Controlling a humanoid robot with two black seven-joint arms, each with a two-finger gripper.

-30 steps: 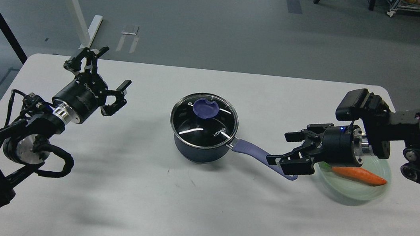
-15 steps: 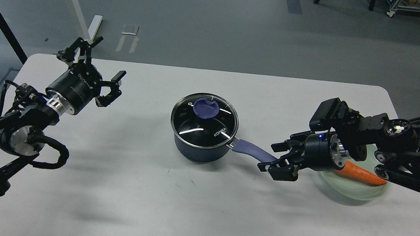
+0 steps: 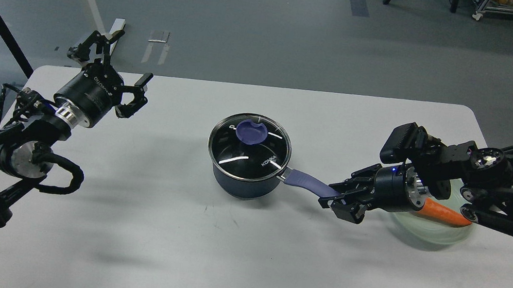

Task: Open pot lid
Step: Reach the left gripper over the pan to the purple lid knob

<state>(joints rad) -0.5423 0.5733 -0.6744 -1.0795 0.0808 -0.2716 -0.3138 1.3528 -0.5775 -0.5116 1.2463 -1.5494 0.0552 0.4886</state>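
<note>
Your saucepan [image 3: 247, 160] sits lidded on the white desk [image 3: 224, 243], its purple handle [image 3: 311, 184] running right toward the plate [image 3: 437, 230]. The right pincer [image 3: 339, 199] clamps the handle's end; the left pincer [image 3: 111, 67] spreads wide, empty, above grey flooring.

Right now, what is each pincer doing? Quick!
Left pincer: open, holding nothing, raised over the table's far left corner.
Right pincer: closed on the end of the pot handle; the lid is still on the pot.
</note>
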